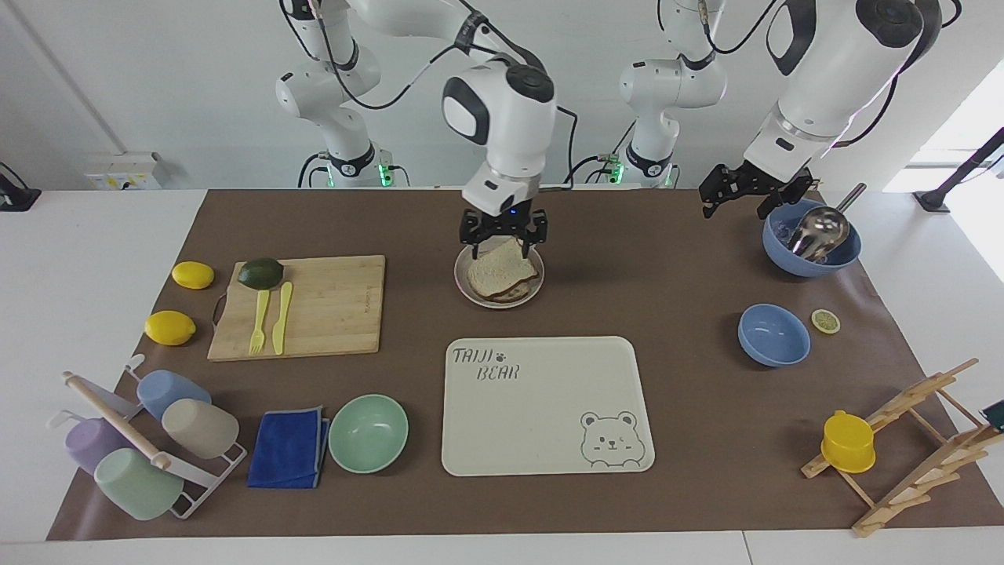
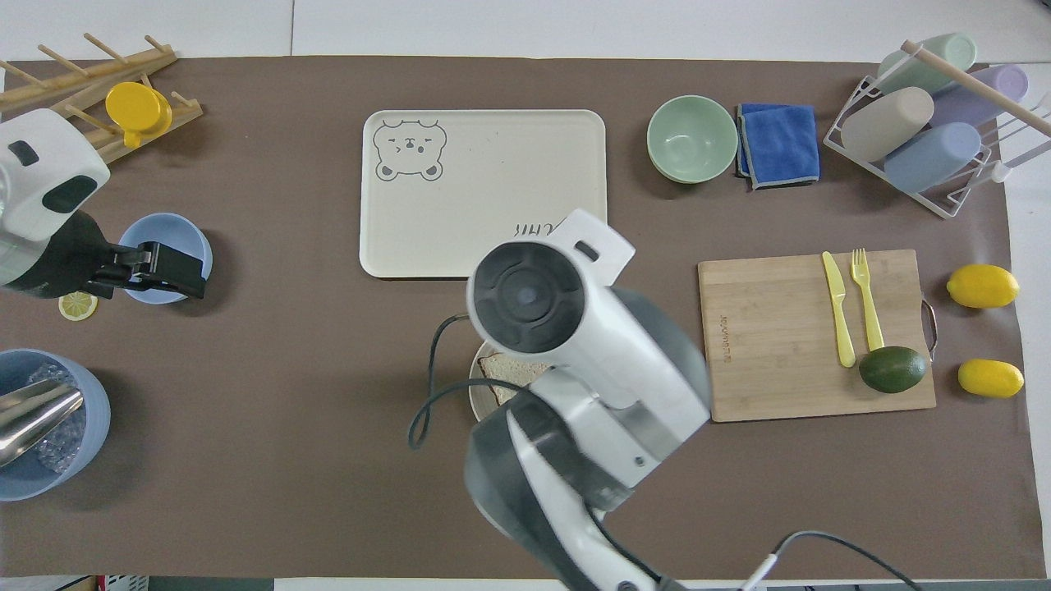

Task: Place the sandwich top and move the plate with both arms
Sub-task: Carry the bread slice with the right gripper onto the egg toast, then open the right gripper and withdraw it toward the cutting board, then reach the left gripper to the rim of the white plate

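Over plate [image 1: 464,287], right gripper [image 1: 503,233] wide, arm hiding sandwich top [image 1: 502,267] overhead

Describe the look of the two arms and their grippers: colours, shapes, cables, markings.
Both arms are glossy white, built of rounded tubular segments with black or dark grey joint caps. Loose black cables loop along them. Green lights glow at both bases. The right gripper and the left gripper are small, black and blocky, each with two short jaws. No lettering is legible on either arm.
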Available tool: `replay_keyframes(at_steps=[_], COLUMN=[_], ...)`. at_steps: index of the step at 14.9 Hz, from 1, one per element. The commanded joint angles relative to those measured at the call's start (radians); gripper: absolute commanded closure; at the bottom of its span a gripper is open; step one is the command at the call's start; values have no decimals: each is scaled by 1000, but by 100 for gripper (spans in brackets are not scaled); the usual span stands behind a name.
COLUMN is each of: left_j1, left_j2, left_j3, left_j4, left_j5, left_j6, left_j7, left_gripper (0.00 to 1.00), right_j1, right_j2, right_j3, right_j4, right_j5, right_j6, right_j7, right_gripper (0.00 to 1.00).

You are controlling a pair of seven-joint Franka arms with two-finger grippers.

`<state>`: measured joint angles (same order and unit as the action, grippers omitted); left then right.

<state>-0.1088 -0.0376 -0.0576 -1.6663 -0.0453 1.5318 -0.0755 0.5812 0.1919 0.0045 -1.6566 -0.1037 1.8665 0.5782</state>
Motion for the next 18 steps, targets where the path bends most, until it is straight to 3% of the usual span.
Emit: replay_keyframes(at_steps=[1, 6, 12, 15, 18], left_j1=[8, -2, -3, -52, -155], left_j2=[-11, -11, -27, -93, -100], left_j3=[-4, -4, -5, -16, -16], left_j4=[-1, -1, -24, -182, -324], left_j5=[12, 12, -4, -7, -33], left_j6=[-16, -25, -15, 91, 242], left_j7=[7, 5, 0, -93, -206], left_gripper=[0, 0, 0, 0, 0], right_j1=[-202, -466, -569, -570, -560], right_j2=[-101, -207, -213, -212, -215], right_j3=[12, 9, 11, -10, -44], right_j4=[-8, 11, -12, -2, 9], right_j5=[105, 121, 122, 105, 107], right_j6=[-74, -315, -305, -349, -360], right_j7=[-144, -405, -422, -503, -543], right_gripper=[0, 0, 0, 0, 0])
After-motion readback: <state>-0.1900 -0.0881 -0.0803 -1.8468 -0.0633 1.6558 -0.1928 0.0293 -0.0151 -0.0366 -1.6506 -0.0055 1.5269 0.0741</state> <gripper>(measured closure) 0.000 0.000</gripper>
